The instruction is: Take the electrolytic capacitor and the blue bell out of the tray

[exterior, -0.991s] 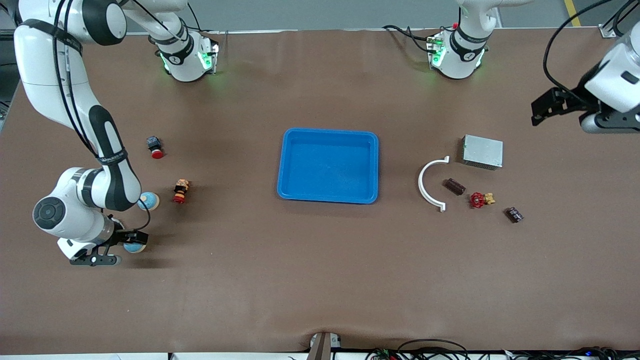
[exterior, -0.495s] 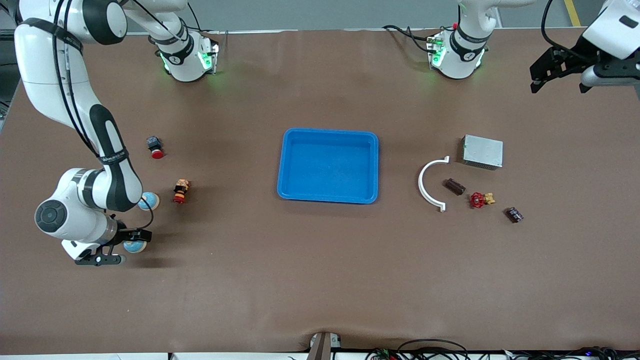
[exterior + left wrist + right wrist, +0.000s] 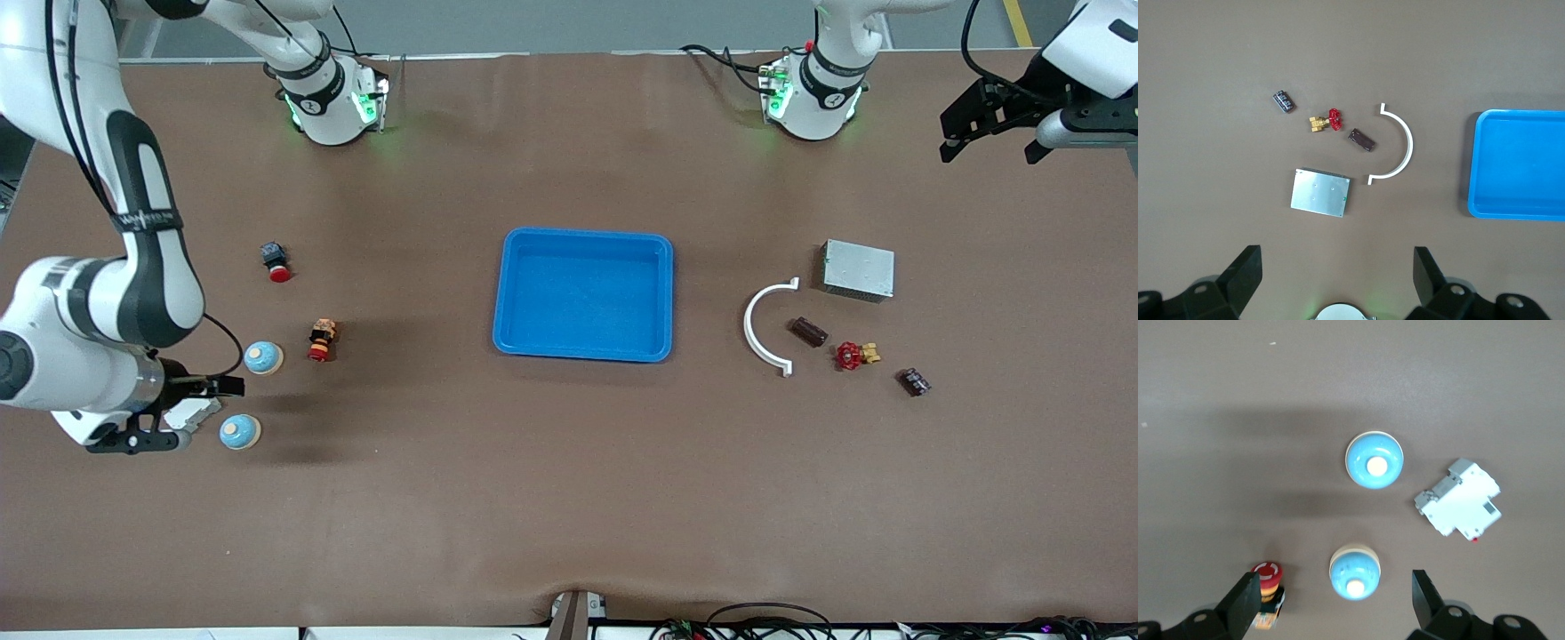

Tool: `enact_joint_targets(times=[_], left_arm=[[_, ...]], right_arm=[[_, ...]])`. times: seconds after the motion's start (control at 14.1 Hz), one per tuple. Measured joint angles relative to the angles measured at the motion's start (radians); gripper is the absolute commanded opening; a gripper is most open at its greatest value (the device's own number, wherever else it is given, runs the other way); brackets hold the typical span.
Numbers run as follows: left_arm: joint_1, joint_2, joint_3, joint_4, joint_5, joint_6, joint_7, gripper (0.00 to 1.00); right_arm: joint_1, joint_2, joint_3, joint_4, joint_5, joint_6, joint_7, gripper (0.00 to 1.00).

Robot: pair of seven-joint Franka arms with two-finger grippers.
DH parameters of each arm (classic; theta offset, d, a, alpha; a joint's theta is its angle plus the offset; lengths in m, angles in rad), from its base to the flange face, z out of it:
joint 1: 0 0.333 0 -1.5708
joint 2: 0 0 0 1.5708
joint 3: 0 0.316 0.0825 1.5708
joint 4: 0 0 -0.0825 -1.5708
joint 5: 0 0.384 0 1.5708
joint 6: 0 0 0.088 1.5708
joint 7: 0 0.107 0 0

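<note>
right claw (image 3: 182, 412) lifted off blue bell (image 3: 239, 432), fingers apart, nothing held | left claw (image 3: 991, 124) pulled up, apart, waiting | tray (image 3: 582, 351) bare | capacitors (image 3: 914, 381) on surface, left arm's end | I judged removal done

On the counter (image 3: 569, 498), toward the left arm's end, lie a white curved bracket (image 3: 765, 327), a metal box (image 3: 858, 269) and a red valve (image 3: 854, 356). Toward the right arm's end lie two blue push buttons (image 3: 276, 261) and a white breaker (image 3: 1458, 507).
</note>
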Motion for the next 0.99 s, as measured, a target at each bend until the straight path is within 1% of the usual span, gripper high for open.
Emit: enact_joint_targets(times=[0.21,0.35,0.57,0.71,0.85,0.99], left_arm=[[0.000,0.000,-0.001,0.000,-0.001,-0.018,0.000,1.00],[0.000,0.000,-0.001,0.000,-0.001,-0.028,0.000,1.00],[-0.001,-0.002,-0.008,0.001,0.000,-0.045,0.000,1.00],[-0.002,-0.003,-0.033,0.004,0.018,-0.045,-0.003,1.00],[-0.002,-0.003,-0.052,0.007,0.051,-0.045,-0.013,1.00],[0.000,-0.003,-0.051,0.011,0.060,-0.045,-0.016,1.00]], right_arm=[[-0.001,-0.084,-0.001,-0.054,0.000,-0.009,0.000,1.00],[-0.001,-0.155,-0.002,-0.086,0.000,-0.051,0.000,1.00],[-0.001,-0.263,-0.002,-0.103,0.000,-0.141,0.000,1.00],[-0.001,-0.328,-0.002,-0.108,0.000,-0.195,0.004,1.00],[-0.001,-0.381,-0.001,-0.112,0.001,-0.238,0.020,1.00],[0.001,-0.424,0.002,-0.115,0.002,-0.265,0.031,1.00]])
